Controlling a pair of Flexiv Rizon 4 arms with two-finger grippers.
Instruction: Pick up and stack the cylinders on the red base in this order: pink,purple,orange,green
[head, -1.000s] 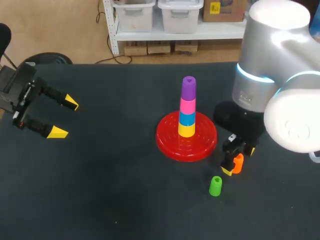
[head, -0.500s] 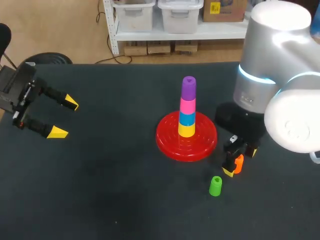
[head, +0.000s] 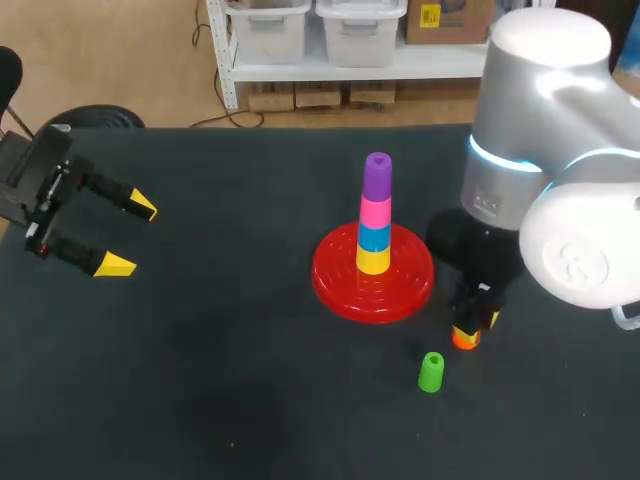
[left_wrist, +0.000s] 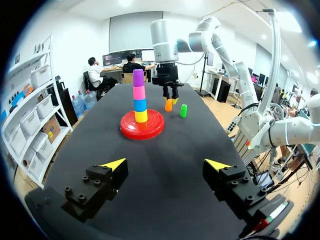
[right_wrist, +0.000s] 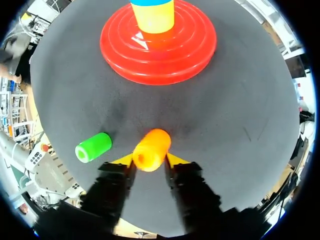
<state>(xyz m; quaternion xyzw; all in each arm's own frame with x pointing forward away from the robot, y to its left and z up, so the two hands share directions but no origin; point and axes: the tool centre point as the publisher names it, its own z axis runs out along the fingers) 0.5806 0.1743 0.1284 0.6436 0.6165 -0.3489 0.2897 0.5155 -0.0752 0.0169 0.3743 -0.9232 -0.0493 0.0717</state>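
The red base (head: 340, 285) carries a stack of yellow, blue, pink and purple cylinders, with the purple cylinder (head: 377, 176) on top. Just right of the base, the orange cylinder (head: 466, 339) stands on the table under my right gripper (head: 472, 328). In the right wrist view both yellow fingertips (right_wrist: 176, 159) are on either side of the orange cylinder (right_wrist: 151, 148), and my right gripper (right_wrist: 150, 160) is still closing on it. The green cylinder (head: 431, 371) stands on the table beside it, also seen as the green cylinder (right_wrist: 93, 147). My left gripper (head: 112, 236) hangs open at the far left, holding nothing.
From the left wrist view, the left gripper (left_wrist: 166, 164) faces a wide stretch of dark table before the red base (left_wrist: 142, 128). The stack rises tall beside my right arm. Green cylinder (left_wrist: 183, 110) stands beside the orange cylinder (left_wrist: 169, 105).
My right gripper's fingers are closing in from wide open around the orange cylinder, and the gripper now covers most of it from above. The left arm has not moved.
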